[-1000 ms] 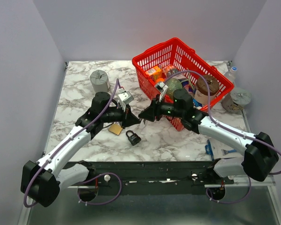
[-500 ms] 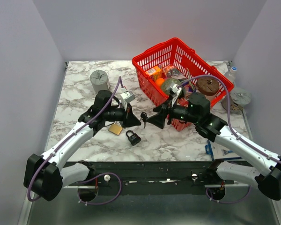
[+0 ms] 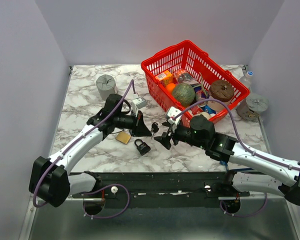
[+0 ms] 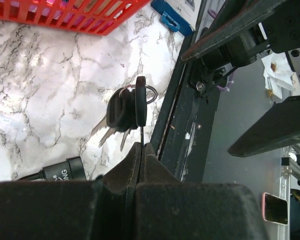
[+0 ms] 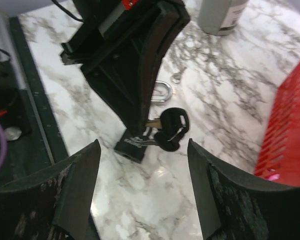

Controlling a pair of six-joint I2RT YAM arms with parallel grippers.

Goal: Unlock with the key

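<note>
My left gripper point(image 3: 148, 128) is shut on the blade of the key point(image 3: 154, 127), holding it above the marble table. In the left wrist view the shut gripper point(image 4: 141, 145) pinches the thin blade, with the key's black head point(image 4: 140, 99) upright beyond it and spare keys point(image 4: 116, 114) hanging from its ring. My right gripper point(image 3: 162, 138) is open and empty, just right of the key. In the right wrist view the key bunch point(image 5: 172, 123) hangs between its spread fingers point(image 5: 83, 175). The black padlock point(image 3: 142, 146) lies below the key. The brass padlock point(image 3: 123, 137) lies to its left.
A red basket point(image 3: 158, 93) of groceries stands at the back right. A grey cylinder point(image 3: 106, 86) stands at the back left. A lidded jar point(image 3: 253, 106) and a bottle point(image 3: 245, 80) stand at the right edge. The table's dark front rail point(image 4: 182, 125) runs close by.
My right gripper has drawn back from the left gripper, leaving the key in the left one, and has swung slightly toward the front. The left arm has barely moved.
</note>
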